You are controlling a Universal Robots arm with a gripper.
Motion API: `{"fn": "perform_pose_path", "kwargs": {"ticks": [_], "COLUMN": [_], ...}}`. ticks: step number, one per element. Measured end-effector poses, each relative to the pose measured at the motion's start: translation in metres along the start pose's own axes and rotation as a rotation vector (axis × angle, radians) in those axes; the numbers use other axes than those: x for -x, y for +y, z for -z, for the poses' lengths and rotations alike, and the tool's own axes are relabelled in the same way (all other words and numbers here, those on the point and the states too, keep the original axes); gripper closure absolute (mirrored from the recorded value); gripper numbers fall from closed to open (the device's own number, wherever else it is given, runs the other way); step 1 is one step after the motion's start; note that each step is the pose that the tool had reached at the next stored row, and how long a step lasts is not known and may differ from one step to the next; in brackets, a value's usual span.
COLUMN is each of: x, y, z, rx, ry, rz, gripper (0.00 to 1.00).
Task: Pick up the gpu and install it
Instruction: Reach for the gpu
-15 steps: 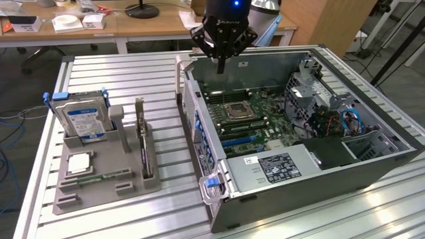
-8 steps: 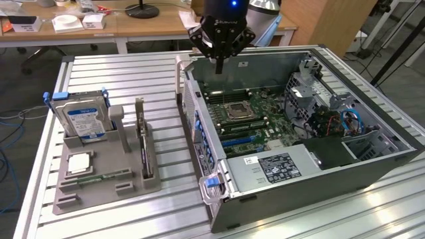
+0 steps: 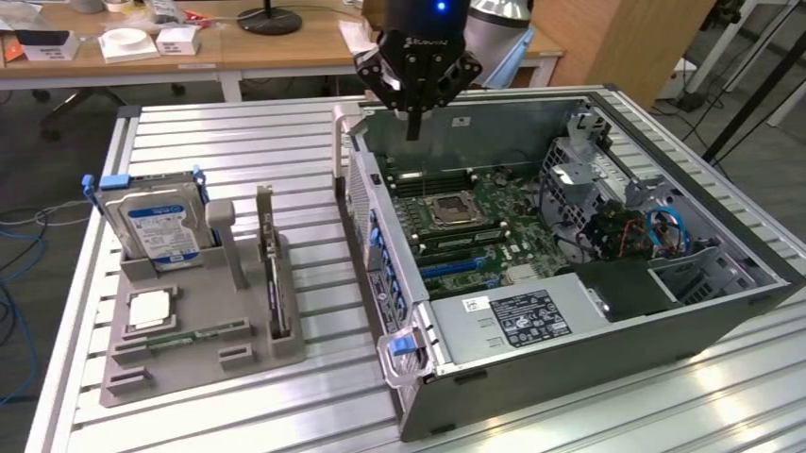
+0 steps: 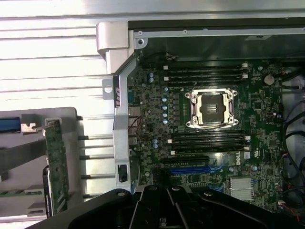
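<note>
Silver slatted aluminium table (image 3: pixel 252 415) front edge sits closest, then the near corner of the open grey metal computer case (image 3: pixel 567 377), lid off, inside open from above. On the exterior view's left of the case: a bare strip of table slats, then one grey plastic holder (image 3: pixel 240 359). The case's side wall stands between the holder and the green motherboard (image 4: pixel 267 138). The table's far rim runs just past the case's far end.

Flat green circuit-board gpu (image 3: pixel 270 274) stands upright on its long edge in the holder slot nearest the case, apart from the case wall. In the wrist view it is edge-on: green board with small parts, a dark cooler block on one face, a silver metal bracket at one end.

Black two-finger gripper (image 3: pixel 416 127) hangs over the case's far end, above the motherboard and well apart from the gpu. Its fingers are drawn together with nothing between them.

Counts:
- one gpu
- one thick silver hard drive with blue-white label (image 3: pixel 154 226), upright in the holder
- one narrow green memory stick (image 3: pixel 189 335), flat in the holder
- one square metal processor socket (image 4: pixel 212 109), with two banks of memory slots, one on each side of it
- one blue expansion slot (image 4: pixel 190 169)
</note>
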State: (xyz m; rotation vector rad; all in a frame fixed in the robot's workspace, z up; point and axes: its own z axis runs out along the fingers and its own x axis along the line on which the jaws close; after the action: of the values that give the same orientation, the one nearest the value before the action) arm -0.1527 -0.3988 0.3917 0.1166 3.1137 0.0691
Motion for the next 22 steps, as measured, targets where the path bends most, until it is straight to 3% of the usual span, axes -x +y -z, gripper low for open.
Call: {"fn": "perform_pose_path", "kwargs": {"ticks": [22], "x": [-0.0088], "y": [-0.0007], "z": [-0.0001], "rx": [0.0], "ry": [0.0], "rz": [0.0], "gripper": [0.89]}}
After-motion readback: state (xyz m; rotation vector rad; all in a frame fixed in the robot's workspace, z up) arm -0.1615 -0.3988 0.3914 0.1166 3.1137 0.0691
